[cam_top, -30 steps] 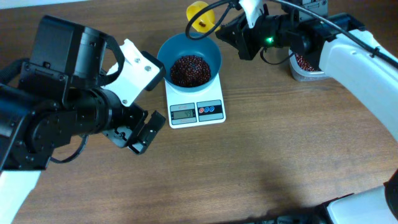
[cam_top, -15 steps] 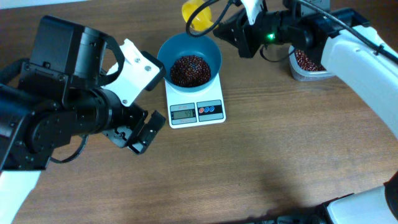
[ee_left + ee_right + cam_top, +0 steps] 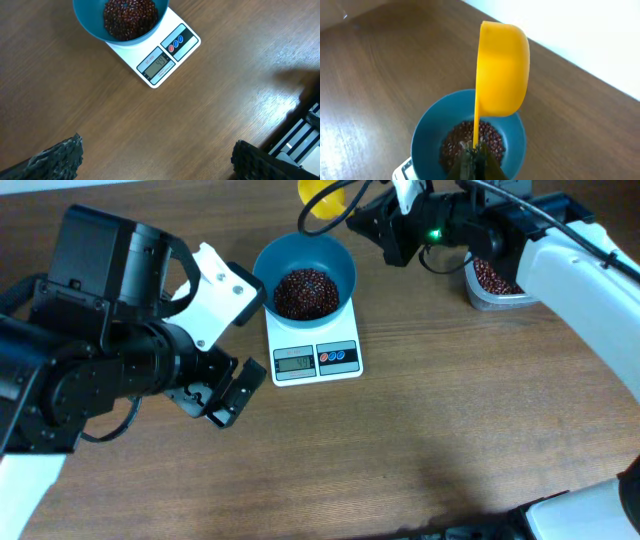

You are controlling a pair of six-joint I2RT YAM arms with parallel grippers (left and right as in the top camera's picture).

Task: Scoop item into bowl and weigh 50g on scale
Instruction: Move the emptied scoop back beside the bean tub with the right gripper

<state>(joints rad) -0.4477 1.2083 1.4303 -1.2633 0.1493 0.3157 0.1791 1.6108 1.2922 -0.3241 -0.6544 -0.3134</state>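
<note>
Overhead, the teal bowl [image 3: 304, 278] sits squarely on the white scale [image 3: 315, 358] near the middle of the worktop [image 3: 450, 400]. A dark mound of beans [image 3: 305, 292] covers its bottom. More beans lie in the clear tub [image 3: 495, 280] off to the right.

The main risk from here is overshooting the target. The display [image 3: 159, 63] seems to read just under fifty, though the digits are too small to be sure. If that is right, one more full scoop would carry the weight well past it; only a few beans look to be needed. A second risk is spilling: the yellow scoop [image 3: 320, 197] hangs in the air just beyond the bowl's far rim, so anything tipped from there could miss the bowl and scatter. A third is a false reading, which a knock or press on the bowl from the scoop or arm would cause.

The right claw [image 3: 475, 161] is clamped on the scoop's thin handle, jaws nearly together around it, with the cup turned on its side. From the right wrist view only the cup's back shows, so whether any beans are in it cannot be told. The left claw [image 3: 218, 395] hovers left of the scale with its jaws wide apart, holding nothing and touching nothing.
</note>
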